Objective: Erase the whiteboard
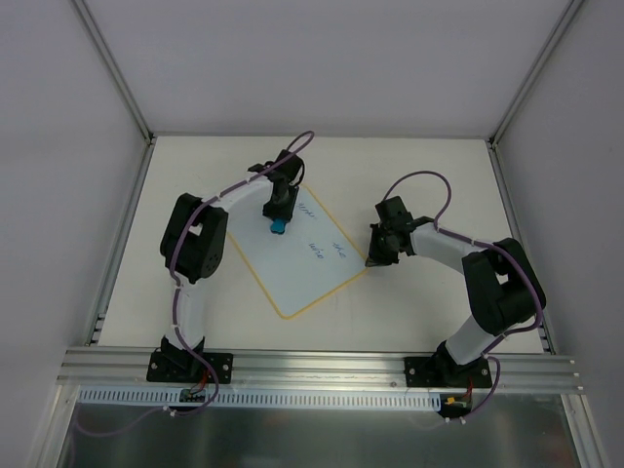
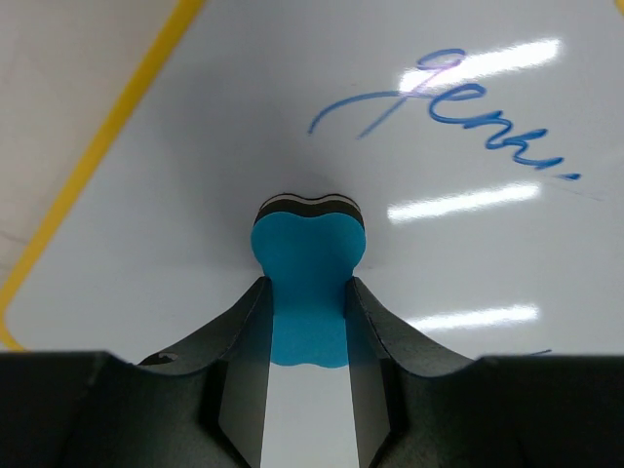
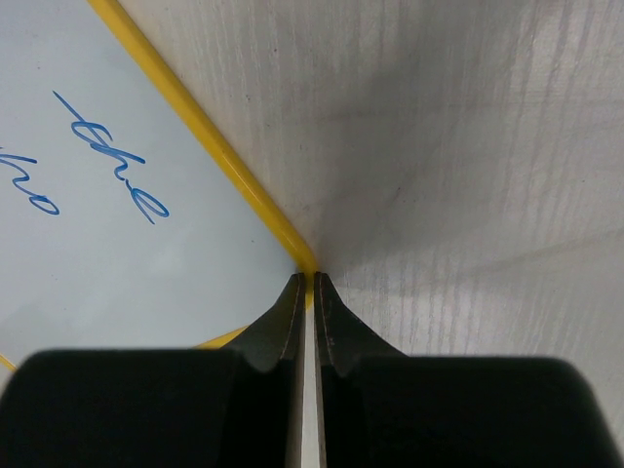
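Note:
The whiteboard lies tilted on the table, pale with a yellow border and blue handwriting across its far half. My left gripper is over the board's far-left part, shut on a blue eraser. The eraser's dark felt face touches the board just short of the writing. My right gripper is shut, with its tips down at the board's rounded right corner. More blue writing shows left of that corner.
The whiteboard rests on a pale table enclosed by white walls with metal posts. An aluminium rail with both arm bases runs along the near edge. Purple cables loop above each arm.

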Robot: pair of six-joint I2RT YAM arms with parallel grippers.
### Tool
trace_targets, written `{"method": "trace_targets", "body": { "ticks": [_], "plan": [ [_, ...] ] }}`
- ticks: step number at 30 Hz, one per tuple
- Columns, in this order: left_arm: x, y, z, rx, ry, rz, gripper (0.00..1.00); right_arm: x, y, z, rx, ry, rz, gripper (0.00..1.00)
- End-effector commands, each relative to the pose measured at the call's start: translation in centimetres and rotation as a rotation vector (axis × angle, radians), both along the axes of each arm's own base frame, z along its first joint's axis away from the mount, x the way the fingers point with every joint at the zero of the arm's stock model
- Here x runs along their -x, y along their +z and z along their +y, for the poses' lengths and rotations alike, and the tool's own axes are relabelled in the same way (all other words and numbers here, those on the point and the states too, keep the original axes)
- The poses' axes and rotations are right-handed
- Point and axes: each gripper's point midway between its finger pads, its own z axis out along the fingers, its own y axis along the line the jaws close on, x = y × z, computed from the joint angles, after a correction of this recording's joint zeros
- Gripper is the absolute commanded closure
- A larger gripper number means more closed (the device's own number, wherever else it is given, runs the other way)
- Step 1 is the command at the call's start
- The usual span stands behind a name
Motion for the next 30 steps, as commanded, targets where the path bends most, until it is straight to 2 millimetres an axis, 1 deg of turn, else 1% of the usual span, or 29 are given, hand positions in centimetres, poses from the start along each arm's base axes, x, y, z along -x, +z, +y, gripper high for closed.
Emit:
{"method": "trace_targets", "body": {
  "ticks": [1,2,3,4,5,7,9,10,11,12,14,17,19,20,22,23,25,27,30],
  "plan": [
    [0.5,-0.2,3.0,-0.14,-0.02,0.02,1.0,3.2,-3.0,-2.6,0.13,0.013,0.114,1.0],
    [-0.3,-0.2,3.7,-0.139,0.004,0.017,1.0,3.3,-3.1,-2.5,0.13,0.017,0.117,1.0],
    [-0.7,-0.7,3.9,-0.135,0.018,0.025,1.0,3.3,-3.1,-2.6,0.13,0.015,0.117,1.0],
    [-1.2,-0.7,4.1,-0.125,0.031,0.023,1.0,3.3,-3.0,-2.5,0.126,0.015,0.116,1.0],
    [-2.4,-0.1,4.4,-0.106,0.055,0.006,1.0,3.2,-2.9,-2.5,0.126,0.014,0.113,1.0],
    [-4.0,-0.1,3.9,-0.07,0.06,-0.006,1.0,3.2,-2.8,-2.6,0.125,0.012,0.111,1.0],
    [-4.8,-0.4,3.7,-0.067,0.052,-0.008,1.0,3.2,-2.7,-2.5,0.122,0.014,0.106,1.0],
    [-5.0,-1.1,3.6,-0.068,0.045,0.004,1.0,3.2,-2.6,-2.5,0.122,0.014,0.104,1.0],
    [-5.7,-0.9,3.2,-0.061,0.038,-0.01,1.0,3.2,-2.6,-2.5,0.12,0.014,0.105,1.0],
    [-5.9,-1.1,3.0,-0.059,0.022,-0.007,1.0,3.2,-2.6,-2.4,0.12,0.017,0.103,1.0],
    [-6.0,-1.7,1.8,-0.01,-0.011,0.016,1.0,3.1,-2.5,-2.4,0.119,0.017,0.1,1.0],
    [-5.3,-2.2,-0.1,0.03,-0.065,0.043,1.0,2.9,-2.4,-2.3,0.118,0.018,0.095,1.0],
    [-4.6,-2.6,-1.3,0.014,-0.127,0.049,1.0,2.9,-2.4,-2.3,0.118,0.018,0.097,1.0],
    [-3.7,-2.9,-2.6,0.005,-0.171,0.056,1.0,2.9,-2.5,-2.3,0.118,0.016,0.099,1.0],
    [-2.7,-3.6,-3.8,-0.01,-0.228,0.073,1.0,2.9,-2.4,-2.3,0.118,0.017,0.098,1.0],
    [-1.7,-3.9,-4.9,-0.021,-0.284,0.083,1.0,2.9,-2.4,-2.3,0.119,0.016,0.097,1.0],
    [-0.5,-4.9,-6.2,-0.024,-0.352,0.108,1.0,3.0,-2.4,-2.3,0.119,0.018,0.097,1.0],
    [1.0,-5.2,-8.1,-0.001,-0.418,0.133,1.0,3.1,-2.4,-2.3,0.117,0.016,0.098,1.0],
    [2.8,-5.7,-9.8,0.02,-0.459,0.168,1.0,3.1,-2.3,-2.4,0.115,0.015,0.092,1.0]
  ]
}}
